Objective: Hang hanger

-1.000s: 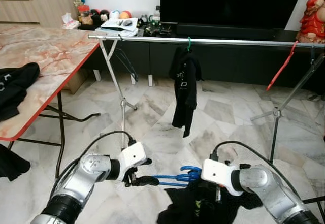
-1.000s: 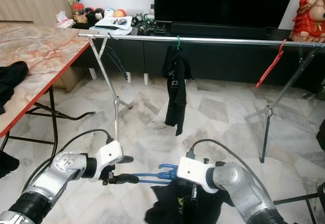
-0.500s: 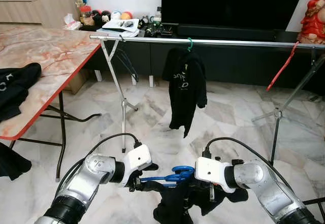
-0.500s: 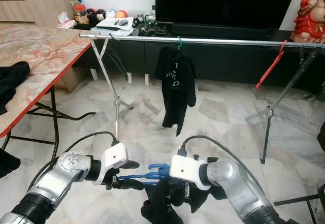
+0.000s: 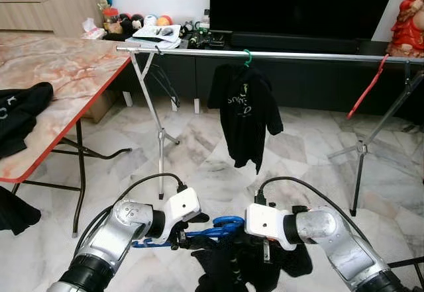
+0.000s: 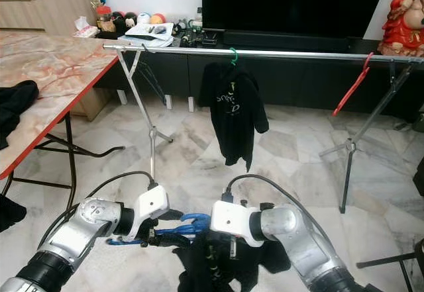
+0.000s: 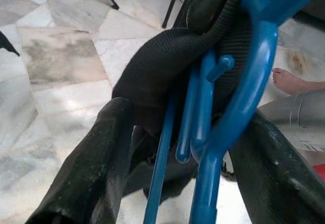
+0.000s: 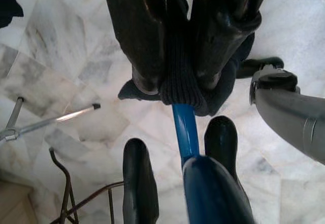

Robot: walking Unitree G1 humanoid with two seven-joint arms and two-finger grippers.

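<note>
Left eye view: both grippers have drawn closer together below the silver clothes rail [image 5: 278,54]. The left gripper's fingers are open around the blue plastic hanger [image 5: 205,230] threaded into the black knit garment [image 5: 245,269], whose edge the right gripper's fingers pinch; hanging comes next.

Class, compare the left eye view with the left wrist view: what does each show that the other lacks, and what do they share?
Left eye view alone: the clothes rail, a black shirt hung on it, a red hanger, the marble table.

Left wrist view alone: a person's bare foot.

Shared: the blue hanger, the black garment on it, the marble floor.
</note>
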